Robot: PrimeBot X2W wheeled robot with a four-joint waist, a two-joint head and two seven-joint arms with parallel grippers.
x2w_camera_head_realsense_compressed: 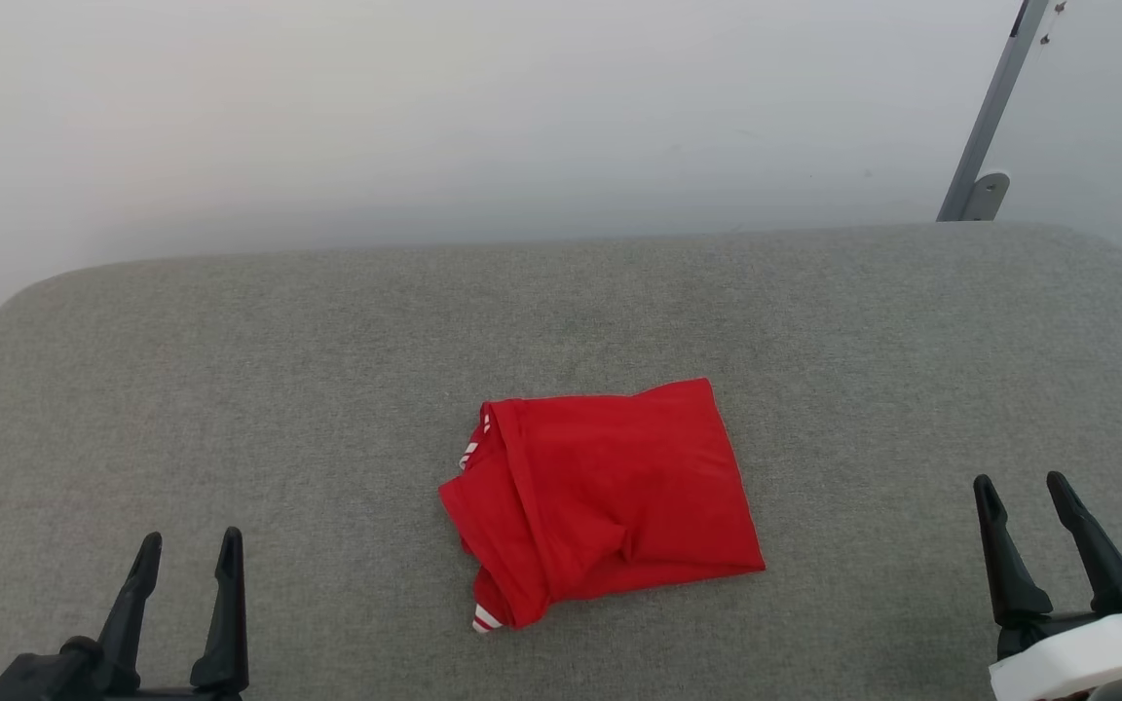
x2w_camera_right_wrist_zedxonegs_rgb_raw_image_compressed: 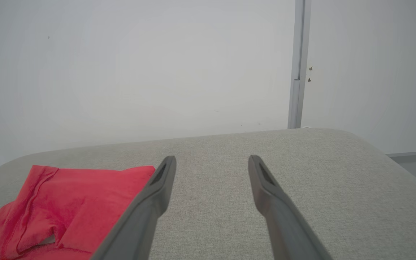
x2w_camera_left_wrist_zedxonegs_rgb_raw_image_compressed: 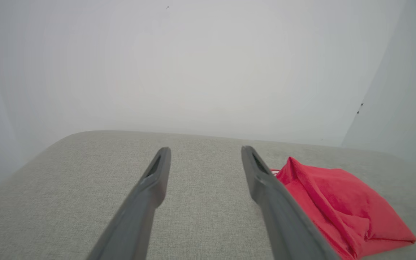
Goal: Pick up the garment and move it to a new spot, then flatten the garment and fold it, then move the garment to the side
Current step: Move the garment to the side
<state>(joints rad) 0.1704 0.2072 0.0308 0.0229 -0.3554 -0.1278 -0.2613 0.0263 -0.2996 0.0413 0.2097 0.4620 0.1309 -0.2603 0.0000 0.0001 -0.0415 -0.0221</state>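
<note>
Faced a blank, pale wall behind a grey woven table [x2w_camera_head_realsense_compressed: 230,389], padded-looking and rounded at its far corners, with a slim metal post [x2w_camera_head_realsense_compressed: 994,107] slanting up at the far right. Found the garment [x2w_camera_head_realsense_compressed: 610,497] near the middle of the table, slightly toward the near edge: soft matte red cloth doubled into a lumpy, roughly square packet, creased on its left side, with striped trim [x2w_camera_head_realsense_compressed: 486,618] peeking out at the near-left corner. Noted the left claw [x2w_camera_head_realsense_compressed: 191,534] at the near left and the right claw [x2w_camera_head_realsense_compressed: 1019,477] at the near right, each with long dark tapered fingers spread apart, empty, well clear of the cloth. Read that flanking stance as a ready pose, leaving both sides open for a two-claw pickup. Judged the loose bundle likely to sag and unfold once lifted.
</note>
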